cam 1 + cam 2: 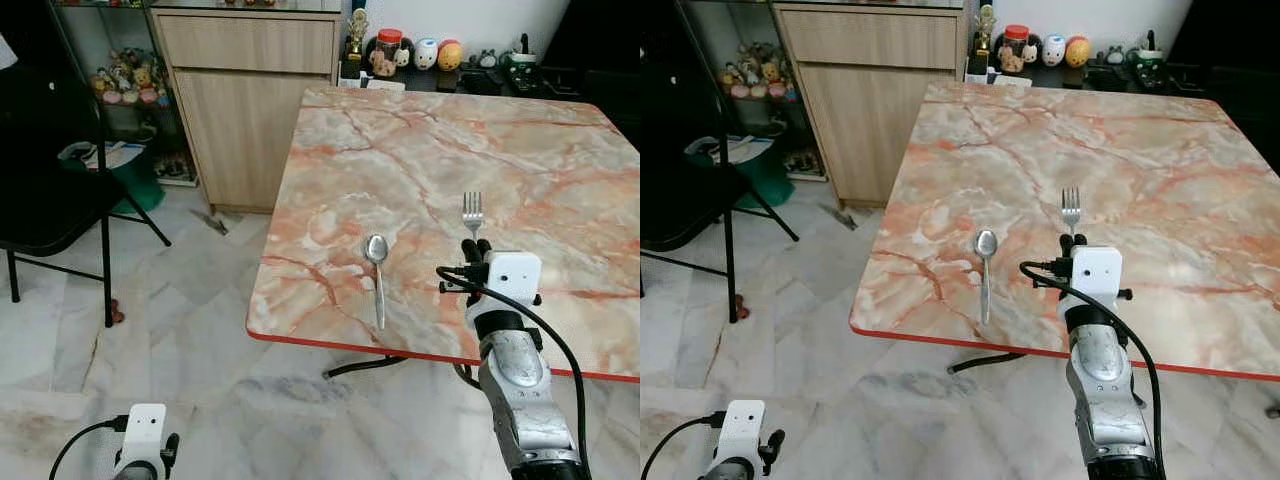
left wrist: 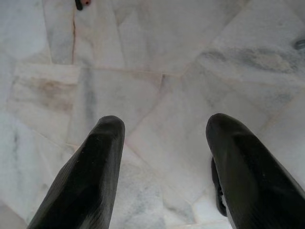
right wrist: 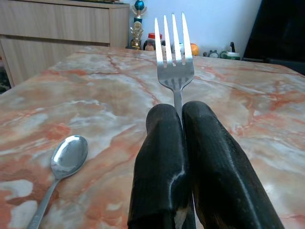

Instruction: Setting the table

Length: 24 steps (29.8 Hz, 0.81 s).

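A silver fork (image 1: 472,211) points away from me over the marble table (image 1: 420,150), its handle pinched between the black fingers of my right gripper (image 1: 474,247), which is shut on it. In the right wrist view the fork's tines (image 3: 173,52) rise just beyond the closed fingers (image 3: 162,157). A silver spoon (image 1: 377,272) lies flat on the table to the left of the fork, bowl pointing away, near the front edge. My left gripper (image 2: 164,131) hangs low over the floor tiles with its fingers spread open and nothing between them.
The table's red front edge (image 1: 400,350) is close to me. A black folding chair (image 1: 60,200) stands at the left, a wooden cabinet (image 1: 245,100) behind it. Jars and figurines (image 1: 420,52) line a shelf beyond the table's far edge.
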Motion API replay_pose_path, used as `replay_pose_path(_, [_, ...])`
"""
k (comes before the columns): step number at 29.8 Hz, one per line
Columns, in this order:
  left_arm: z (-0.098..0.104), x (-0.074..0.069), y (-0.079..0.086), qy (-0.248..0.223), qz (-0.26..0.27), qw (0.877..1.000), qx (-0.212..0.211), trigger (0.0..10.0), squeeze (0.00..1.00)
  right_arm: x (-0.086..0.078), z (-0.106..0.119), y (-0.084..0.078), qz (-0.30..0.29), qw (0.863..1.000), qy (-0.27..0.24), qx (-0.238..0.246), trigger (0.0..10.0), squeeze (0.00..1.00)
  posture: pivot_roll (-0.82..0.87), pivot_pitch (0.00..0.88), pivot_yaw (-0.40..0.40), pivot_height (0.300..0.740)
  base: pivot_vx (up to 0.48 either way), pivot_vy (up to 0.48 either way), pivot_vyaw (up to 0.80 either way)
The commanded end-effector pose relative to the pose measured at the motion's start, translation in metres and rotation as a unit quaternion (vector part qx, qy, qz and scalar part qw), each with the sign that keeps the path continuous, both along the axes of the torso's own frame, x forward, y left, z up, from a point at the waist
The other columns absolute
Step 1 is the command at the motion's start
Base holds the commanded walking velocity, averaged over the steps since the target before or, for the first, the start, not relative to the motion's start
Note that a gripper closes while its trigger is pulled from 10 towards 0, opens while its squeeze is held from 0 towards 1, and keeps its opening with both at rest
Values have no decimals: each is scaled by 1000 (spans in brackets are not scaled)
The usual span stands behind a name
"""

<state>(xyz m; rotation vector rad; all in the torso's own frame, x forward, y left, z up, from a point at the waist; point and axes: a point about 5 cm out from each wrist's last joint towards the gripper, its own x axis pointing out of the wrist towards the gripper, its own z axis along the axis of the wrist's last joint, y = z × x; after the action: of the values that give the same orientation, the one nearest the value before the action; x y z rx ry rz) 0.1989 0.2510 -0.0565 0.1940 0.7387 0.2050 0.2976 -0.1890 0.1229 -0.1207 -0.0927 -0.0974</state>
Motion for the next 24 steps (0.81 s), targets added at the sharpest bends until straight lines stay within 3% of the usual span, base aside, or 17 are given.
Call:
replay_pose_path(1, [-2, -2, -3, 3, -3, 1000, 0, 10000, 0, -1, 1, 1, -4, 1000, -6, 9, 10000, 0, 42, 0, -23, 740, 0, -394, 0])
replay_pose_path(9, [0, 2, -3, 0, -5, 1000, 3, 10000, 0, 4, 9, 12, 0, 1000, -20, 23, 10000, 0, 37, 21, -20, 740, 0, -383, 0])
replay_pose_path(24, [1, 2, 1, -2, 6, 1000, 7, 10000, 0, 8, 12, 14, -1, 999, -22, 27, 10000, 0, 36, 44, -25, 740, 0, -366, 0])
